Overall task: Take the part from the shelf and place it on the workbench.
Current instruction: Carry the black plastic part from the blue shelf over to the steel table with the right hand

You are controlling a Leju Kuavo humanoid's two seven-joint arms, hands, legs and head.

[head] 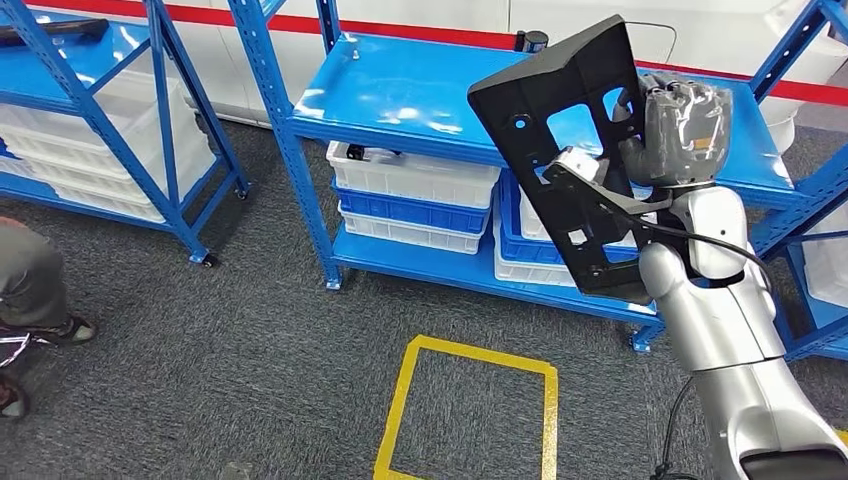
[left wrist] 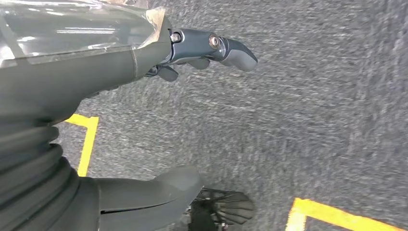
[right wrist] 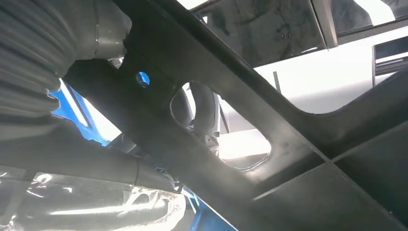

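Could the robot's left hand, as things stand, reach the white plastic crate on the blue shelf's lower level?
Probably not yet. The left hand hangs over grey carpet, holding nothing, away from the white plastic crate. The path itself looks free; the large black panel is held up by the right hand.

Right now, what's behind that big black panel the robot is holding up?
Behind the black panel are a blue shelf and stacked bins, partly covered; blue shows through its opening.

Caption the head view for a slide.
Right robot hand holds the black part aloft before the blue shelf.
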